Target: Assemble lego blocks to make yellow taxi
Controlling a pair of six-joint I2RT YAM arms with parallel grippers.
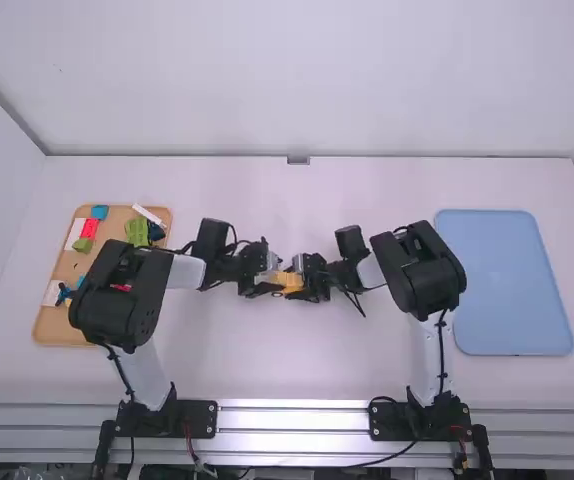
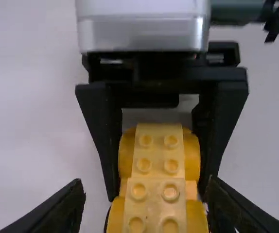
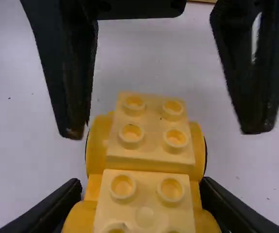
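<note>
Near the table's middle in the high view, a yellow block assembly (image 1: 289,282) lies between my left gripper (image 1: 267,282) and my right gripper (image 1: 309,280). In the right wrist view my right gripper (image 3: 142,189) is shut on the sides of the yellow assembly (image 3: 150,131), which has studded tops and rounded yellow side parts. The left gripper (image 3: 166,132) stands open around its far end there, a gap on each side. The left wrist view has my left gripper (image 2: 147,187) spread wider than the yellow assembly (image 2: 158,150), and the right gripper (image 2: 159,193) clasping it.
A wooden tray (image 1: 52,328) at the left holds red, green, blue and white pieces, partly behind the left arm. At the right lies a light blue tray or mat (image 1: 507,285), beside the right arm. Both arms reach inward over the white table (image 1: 297,370).
</note>
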